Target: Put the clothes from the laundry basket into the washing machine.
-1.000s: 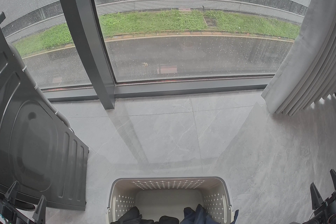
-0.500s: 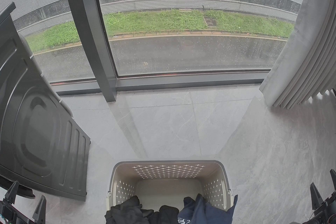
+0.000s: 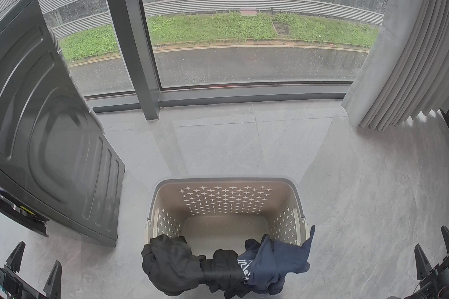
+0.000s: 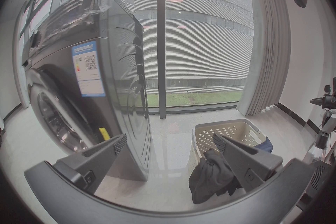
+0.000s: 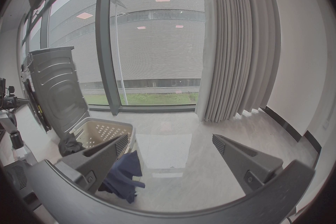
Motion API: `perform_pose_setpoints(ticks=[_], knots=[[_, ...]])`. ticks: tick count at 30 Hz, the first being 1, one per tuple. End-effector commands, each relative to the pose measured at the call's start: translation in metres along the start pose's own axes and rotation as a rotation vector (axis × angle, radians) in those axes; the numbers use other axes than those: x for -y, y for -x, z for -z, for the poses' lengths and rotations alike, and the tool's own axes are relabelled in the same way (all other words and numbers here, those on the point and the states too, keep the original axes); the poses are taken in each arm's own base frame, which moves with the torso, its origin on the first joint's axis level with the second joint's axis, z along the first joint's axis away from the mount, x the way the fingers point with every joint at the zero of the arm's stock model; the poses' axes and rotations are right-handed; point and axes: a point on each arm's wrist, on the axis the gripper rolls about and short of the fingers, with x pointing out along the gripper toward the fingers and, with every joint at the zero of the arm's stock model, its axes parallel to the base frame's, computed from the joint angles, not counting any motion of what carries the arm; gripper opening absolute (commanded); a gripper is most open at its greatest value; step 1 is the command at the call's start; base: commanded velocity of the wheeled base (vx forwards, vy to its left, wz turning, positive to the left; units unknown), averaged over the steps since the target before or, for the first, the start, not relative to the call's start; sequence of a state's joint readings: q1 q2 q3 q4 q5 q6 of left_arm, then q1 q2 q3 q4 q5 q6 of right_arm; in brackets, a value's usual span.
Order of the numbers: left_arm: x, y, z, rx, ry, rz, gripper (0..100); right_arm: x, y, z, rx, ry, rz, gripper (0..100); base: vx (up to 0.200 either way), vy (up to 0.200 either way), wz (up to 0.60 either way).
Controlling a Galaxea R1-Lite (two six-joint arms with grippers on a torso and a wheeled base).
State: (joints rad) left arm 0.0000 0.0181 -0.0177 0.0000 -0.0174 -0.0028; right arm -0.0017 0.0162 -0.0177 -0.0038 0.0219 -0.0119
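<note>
A beige laundry basket (image 3: 224,181) stands on the floor right in front of me. A black garment (image 3: 173,265) and a navy garment (image 3: 278,260) hang over its near rim. The dark grey washing machine (image 3: 51,127) stands to the left of the basket. In the left wrist view its round door (image 4: 56,119) faces away from the basket (image 4: 229,126). My left gripper (image 3: 37,260) is low at the left, open and holding nothing (image 4: 168,139). My right gripper (image 3: 431,241) is low at the right, also open (image 5: 168,139), with the navy garment (image 5: 124,172) off to its side.
Grey tiled floor (image 3: 243,145) stretches from the basket to a floor-to-ceiling window with a dark frame post (image 3: 135,43). A grey curtain (image 3: 407,43) hangs at the far right. A white wall (image 5: 301,60) runs along the right side.
The whole head view has shifted, so the basket and washing machine show higher and fuller; the clothes on the rim show more fully too. Both grippers have moved level, but keep their place in that view.
</note>
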Motion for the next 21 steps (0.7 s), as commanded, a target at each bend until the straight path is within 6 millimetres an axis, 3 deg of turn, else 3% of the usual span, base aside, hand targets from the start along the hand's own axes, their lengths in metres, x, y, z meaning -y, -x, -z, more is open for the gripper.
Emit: perform_pose_setpoints(ticks=[1,19,21], knots=[[0.0000,0.0001,0.0053,0.000,0.000,-0.001,100,-0.0001,-0.0002,0.0051,-0.002,0.000,-0.001,100,-0.200,0.000,0.00],[0.0000,0.0001,0.0053,0.000,0.000,-0.001,100,-0.0001,-0.0002,0.0051,-0.002,0.000,-0.001,100,-0.200,0.000,0.00],[0.0000,0.0001,0.0053,0.000,0.000,-0.001,100,-0.0001,-0.0002,0.0051,-0.002,0.000,-0.001,100,0.000,0.000,0.00]])
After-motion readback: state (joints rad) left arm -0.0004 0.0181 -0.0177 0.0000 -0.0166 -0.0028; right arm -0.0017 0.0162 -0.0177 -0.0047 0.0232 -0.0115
